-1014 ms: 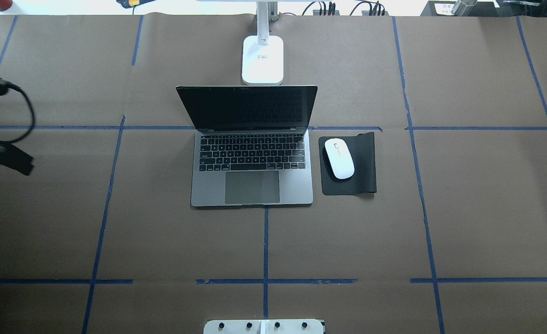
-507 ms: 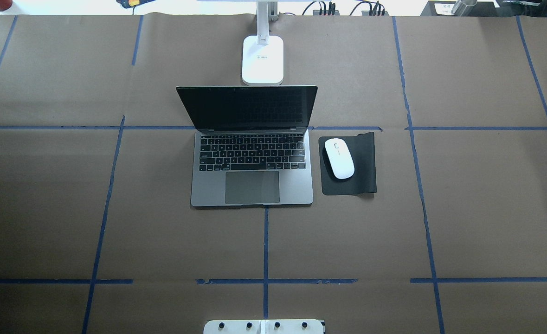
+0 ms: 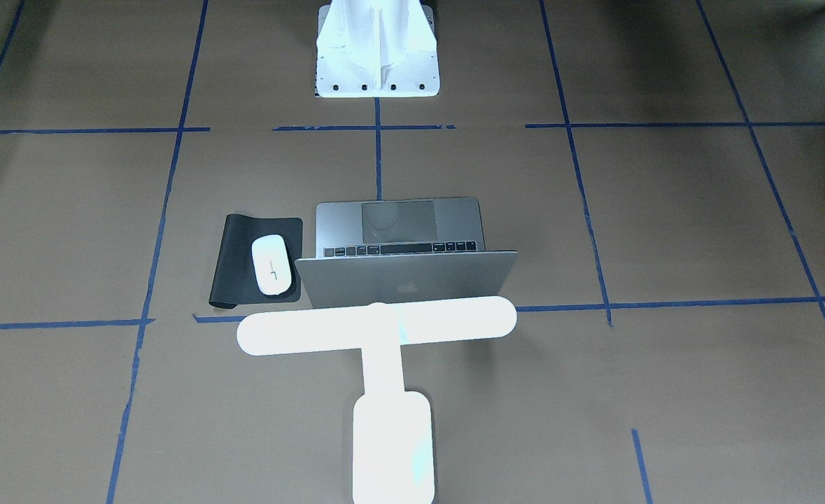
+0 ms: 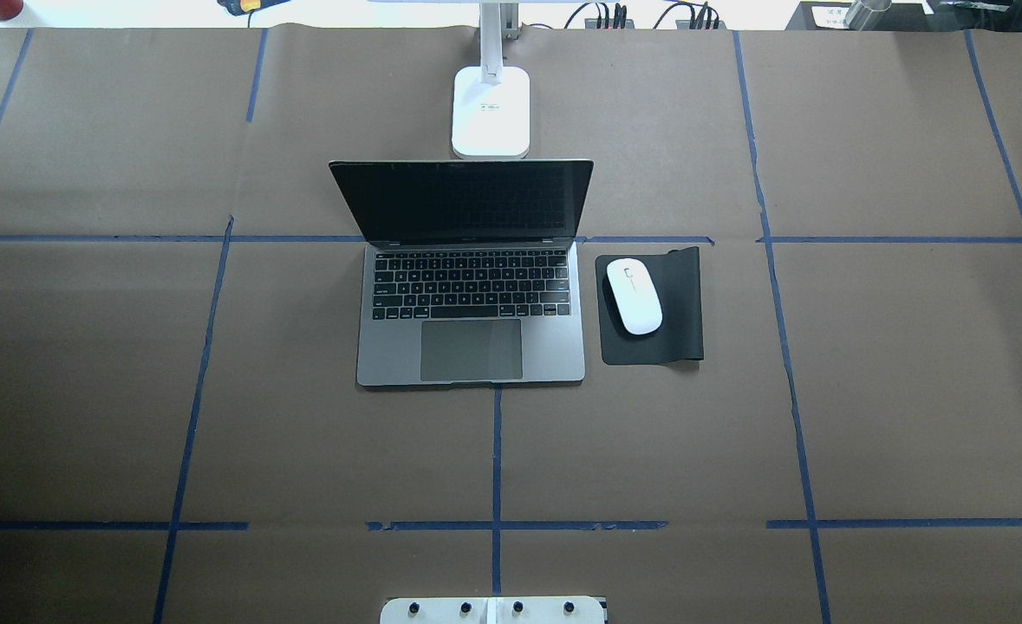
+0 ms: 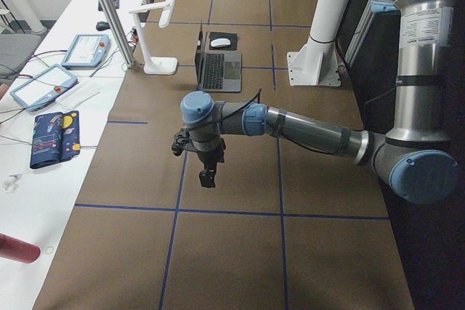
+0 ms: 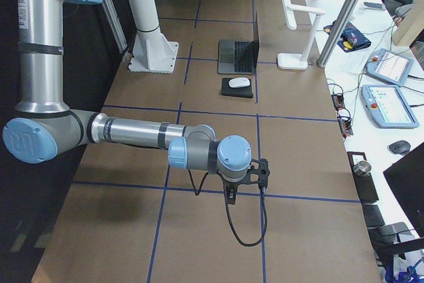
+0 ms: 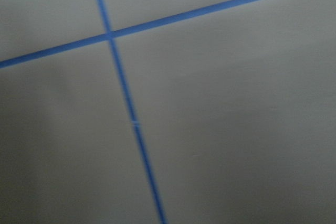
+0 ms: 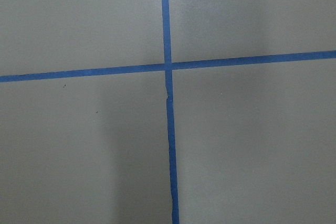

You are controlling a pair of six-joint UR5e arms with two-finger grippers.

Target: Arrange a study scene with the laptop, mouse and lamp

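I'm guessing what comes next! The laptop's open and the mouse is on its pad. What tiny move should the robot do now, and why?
Probably just pull the left arm and right arm back to rest. Nothing seems left to place: laptop open, mouse on the mouse pad beside it, lamp standing behind the screen.
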